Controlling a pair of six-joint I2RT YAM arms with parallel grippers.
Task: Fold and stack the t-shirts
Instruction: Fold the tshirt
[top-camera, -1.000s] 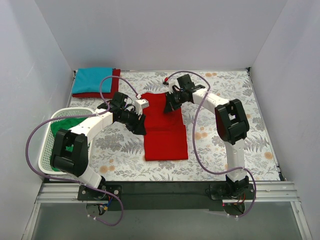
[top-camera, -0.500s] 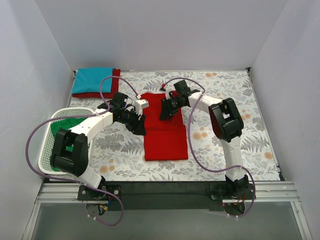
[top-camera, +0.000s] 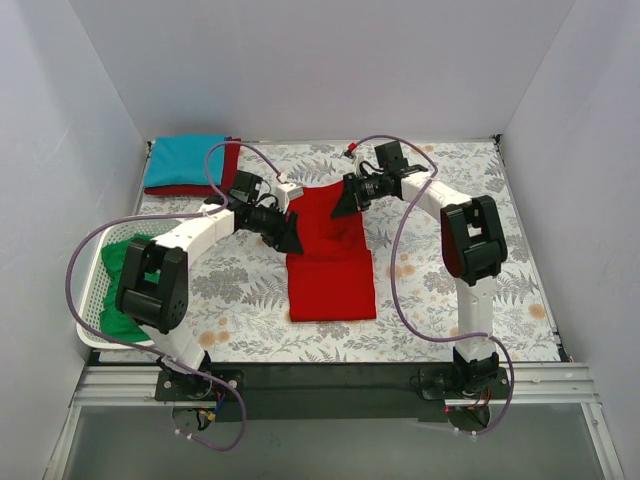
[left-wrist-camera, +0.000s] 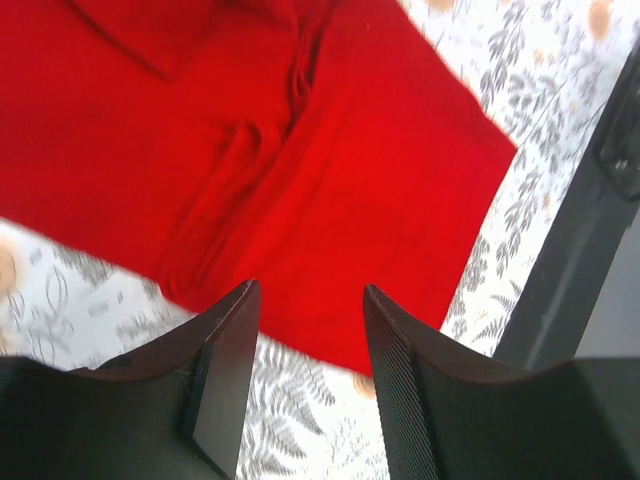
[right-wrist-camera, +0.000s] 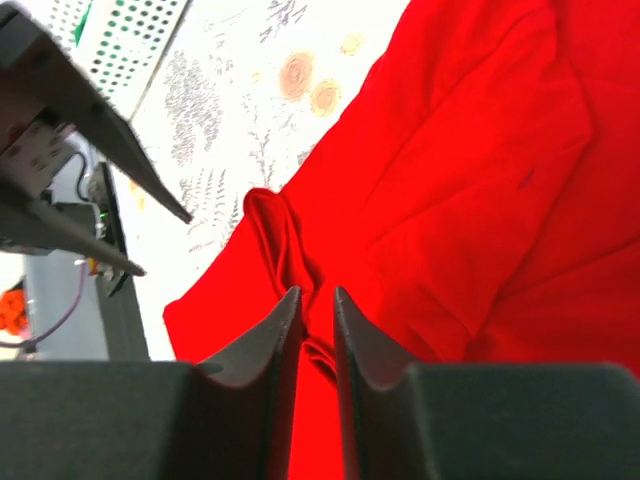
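Observation:
A bright red t-shirt (top-camera: 330, 265) lies as a long folded strip in the middle of the table, its far end wrinkled. My right gripper (top-camera: 345, 200) is at that far end. In the right wrist view its narrow-set jaws (right-wrist-camera: 315, 292) hover empty above the red cloth (right-wrist-camera: 280, 240). My left gripper (top-camera: 290, 240) is at the shirt's left edge, open and empty. In the left wrist view (left-wrist-camera: 309, 290) it hovers over the patterned table just short of the red cloth (left-wrist-camera: 330, 180). A teal shirt (top-camera: 183, 158) lies on a darker red one (top-camera: 232, 160) at the back left.
A white lattice basket (top-camera: 92, 310) at the left edge holds a green shirt (top-camera: 125, 270). The table has a fern-patterned cover (top-camera: 450, 300). White walls enclose the back and both sides.
My right gripper has risen and opened slightly over the shirt, and the shirt's far end is now bunched. My left gripper has shifted right and farther back along the shirt's left edge.

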